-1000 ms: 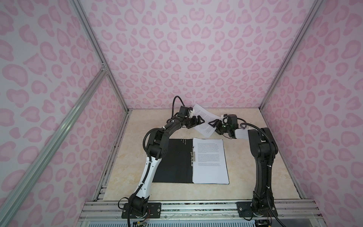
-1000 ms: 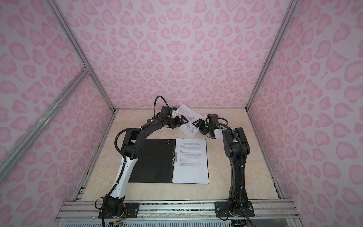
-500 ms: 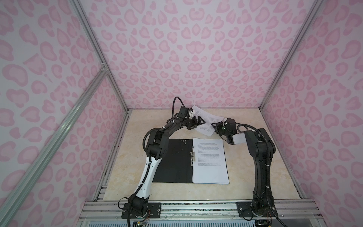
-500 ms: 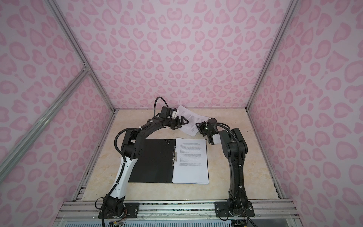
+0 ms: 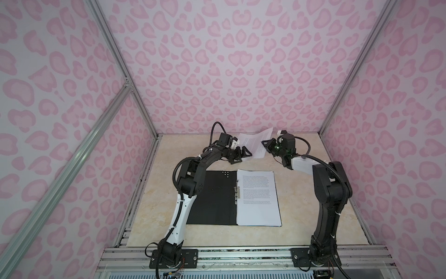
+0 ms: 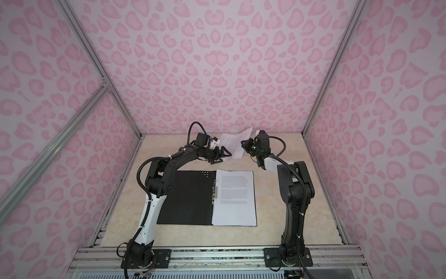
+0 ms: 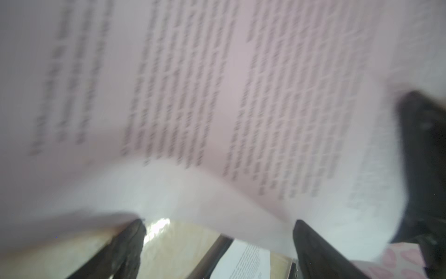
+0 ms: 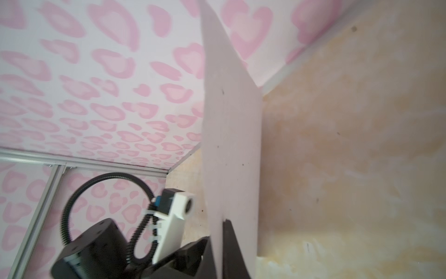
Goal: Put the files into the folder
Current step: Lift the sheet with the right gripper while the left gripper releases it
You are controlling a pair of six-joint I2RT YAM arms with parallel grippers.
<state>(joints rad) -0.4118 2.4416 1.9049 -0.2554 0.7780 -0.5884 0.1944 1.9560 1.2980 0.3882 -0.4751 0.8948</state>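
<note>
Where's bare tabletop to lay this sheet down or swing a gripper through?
Bare table lies between the filed sheets in the open folder and the right arm, and along the front rail. Crowded at the back: the right gripper pinches the lifted sheet with the open left gripper close beside it.

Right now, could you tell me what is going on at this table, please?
Papers are being filed. The right claw is shut on a loose sheet, holding it up at the back of the table. The left claw is open beside that sheet, not gripping it. In front, the black folder lies open, with a stack of sheets on its right half.
</note>
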